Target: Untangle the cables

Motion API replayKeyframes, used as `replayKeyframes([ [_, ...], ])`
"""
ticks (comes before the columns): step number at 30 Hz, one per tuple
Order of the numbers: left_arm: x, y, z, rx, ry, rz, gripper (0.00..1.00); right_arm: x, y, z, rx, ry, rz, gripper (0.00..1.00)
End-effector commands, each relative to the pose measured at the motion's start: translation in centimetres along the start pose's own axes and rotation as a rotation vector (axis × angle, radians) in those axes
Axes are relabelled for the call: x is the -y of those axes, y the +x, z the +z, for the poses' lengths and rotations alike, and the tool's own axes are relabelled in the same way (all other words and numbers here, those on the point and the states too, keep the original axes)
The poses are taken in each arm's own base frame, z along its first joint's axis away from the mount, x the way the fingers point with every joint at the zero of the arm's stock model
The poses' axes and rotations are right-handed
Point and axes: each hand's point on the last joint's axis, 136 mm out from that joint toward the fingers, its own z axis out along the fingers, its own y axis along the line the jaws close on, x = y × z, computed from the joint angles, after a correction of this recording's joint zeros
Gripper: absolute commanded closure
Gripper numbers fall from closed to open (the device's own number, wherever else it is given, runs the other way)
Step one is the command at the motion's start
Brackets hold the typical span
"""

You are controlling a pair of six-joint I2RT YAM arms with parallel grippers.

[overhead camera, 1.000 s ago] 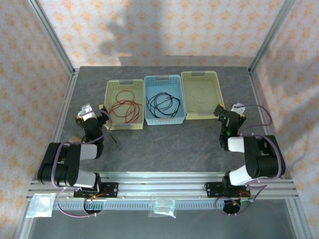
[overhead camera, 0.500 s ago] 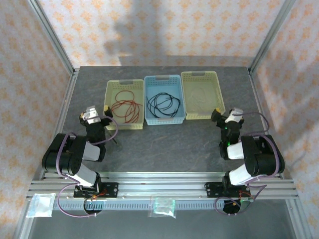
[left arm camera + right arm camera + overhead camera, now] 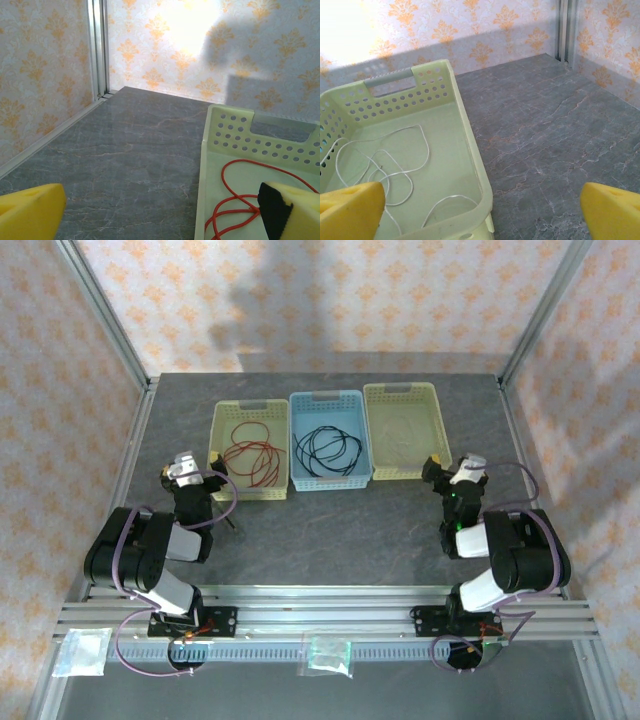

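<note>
Marbled tabletop (image 3: 330, 530); pale cable (image 3: 426, 149) reads faint overhead.

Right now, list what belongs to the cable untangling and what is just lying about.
Job:
red cable in left yellow basket
black cable in blue basket
white cable in right yellow basket

Lying about, on the front rail:
left plastic bag
middle plastic bag
</note>
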Motion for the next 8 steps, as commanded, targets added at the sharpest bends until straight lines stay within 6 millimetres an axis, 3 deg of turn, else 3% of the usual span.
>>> replayKeyframes([
  [1, -0.31, 0.08, 0.2, -0.004, -0.011, 0.015, 0.0, -0.3, -0.66, 0.37, 0.018, -0.006, -0.021, 0.0],
  [8, 0.61, 0.25, 0.45, -0.02, 0.053, 0.029, 0.0, -0.29, -0.63, 0.37, 0.017, -0.006, -0.022, 0.0],
])
